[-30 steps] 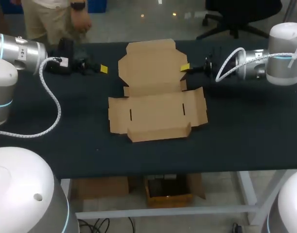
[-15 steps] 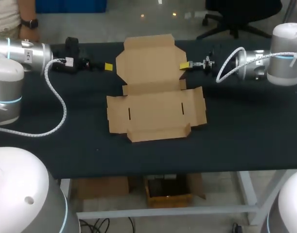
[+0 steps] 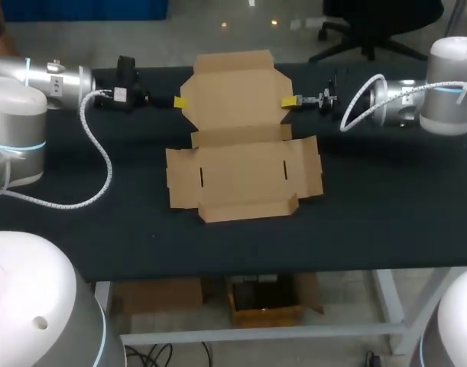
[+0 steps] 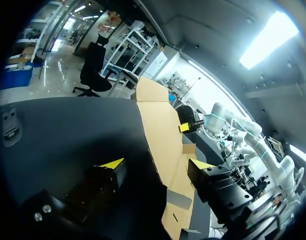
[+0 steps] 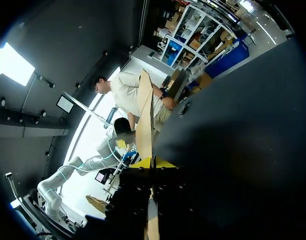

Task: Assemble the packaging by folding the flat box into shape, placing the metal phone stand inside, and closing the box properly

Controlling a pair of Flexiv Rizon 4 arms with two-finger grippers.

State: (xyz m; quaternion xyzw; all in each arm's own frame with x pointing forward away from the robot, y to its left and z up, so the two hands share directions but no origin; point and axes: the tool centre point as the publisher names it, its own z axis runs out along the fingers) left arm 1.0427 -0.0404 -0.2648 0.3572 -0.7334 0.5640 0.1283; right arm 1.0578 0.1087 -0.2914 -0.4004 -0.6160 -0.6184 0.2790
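The right gripper (image 5: 154, 163) was pinched almost closed on one side edge of the far flap (image 3: 233, 92), both yellow tips against the cardboard. The left gripper (image 4: 158, 164) stood wide apart, with the flap's opposite edge between its fingers, ungripped. The flat box (image 3: 244, 176) lay unfolded in the middle of the table (image 3: 386, 206), that flap tilted upward.

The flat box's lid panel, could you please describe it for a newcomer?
On the black table lies the flat box. Its lid panel is the far section, between both arms' yellow-tipped fingers; unlike the near section, it has no slots.
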